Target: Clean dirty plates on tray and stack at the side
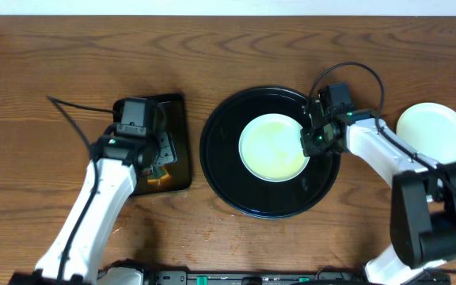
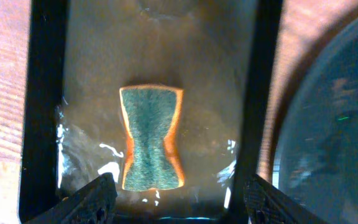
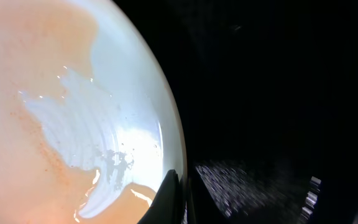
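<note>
The large round black tray (image 1: 222, 170) lies mid-table. One pale dirty plate (image 1: 271, 148) sits on it; in the right wrist view the plate (image 3: 73, 106) shows orange smears and wet streaks. My right gripper (image 1: 313, 141) is shut on this plate's right rim (image 3: 180, 196), one finger on top and one under the edge. A second pale plate (image 1: 434, 132) lies on the table to the right of the tray. A third plate is not in view. My left gripper (image 2: 182, 202) is open just above the green sponge (image 2: 151, 138).
The sponge lies in a small rectangular black tray (image 1: 182, 142), wet inside (image 2: 42, 124), left of the round tray. The round tray's rim (image 2: 328, 137) shows at the right of the left wrist view. A cable (image 1: 74, 111) runs across the table at the left.
</note>
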